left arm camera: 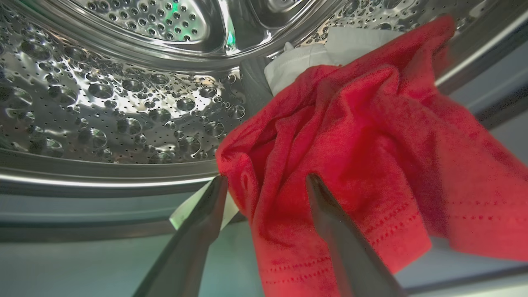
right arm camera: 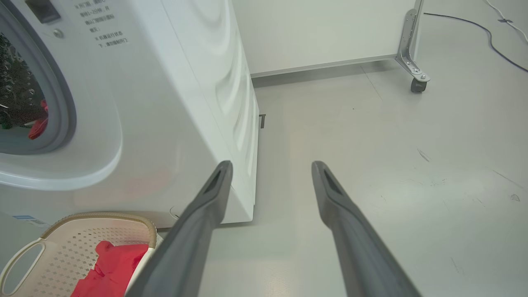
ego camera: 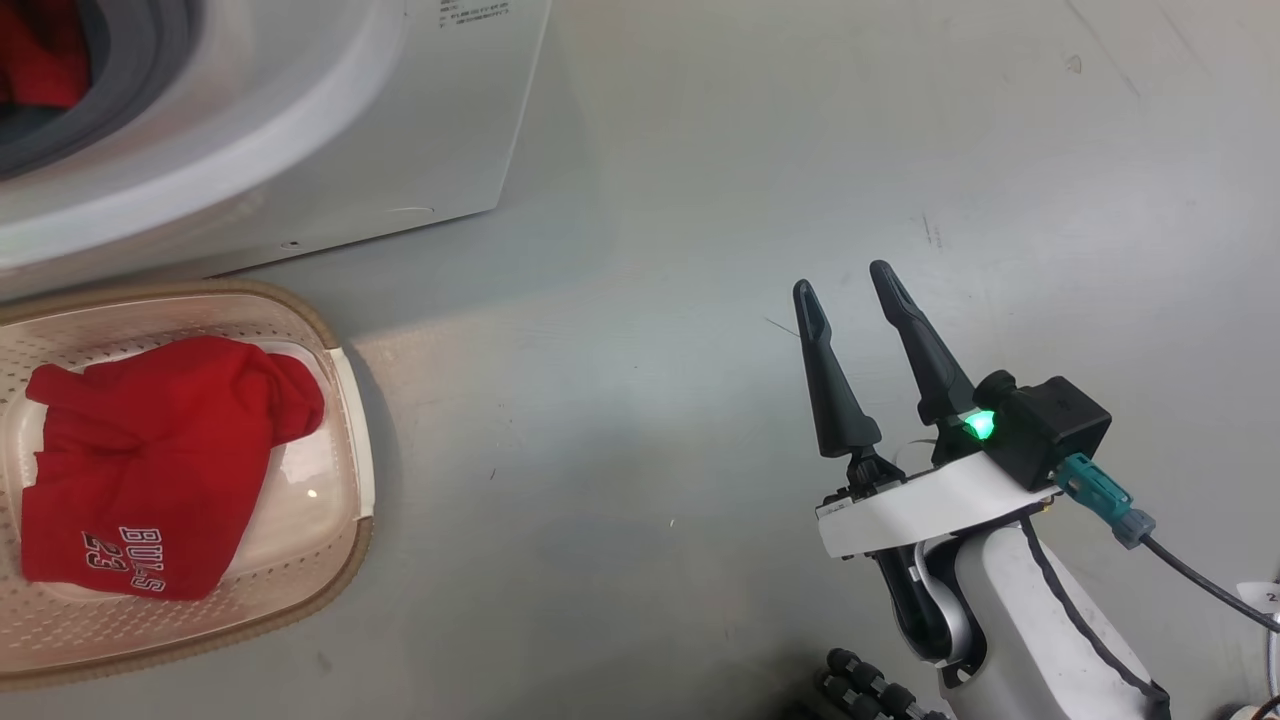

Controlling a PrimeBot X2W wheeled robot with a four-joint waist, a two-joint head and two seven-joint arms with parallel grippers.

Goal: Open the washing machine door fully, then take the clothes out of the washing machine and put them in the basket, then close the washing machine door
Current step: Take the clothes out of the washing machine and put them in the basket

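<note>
The left fingers stand wide at the mouth of the steel drum with the edge of a red garment between them, placed so a pinch should catch it. Nothing is gripped yet. 1 crumpled red garment lies in the basket, set just beside the washing machine for a short carry. The right fingers hang wide and empty over the floor.

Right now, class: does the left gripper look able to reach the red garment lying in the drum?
Probably yes. The left gripper stands open at the mouth of the drum, the red garment hangs right at its fingertips, nothing between them.
</note>
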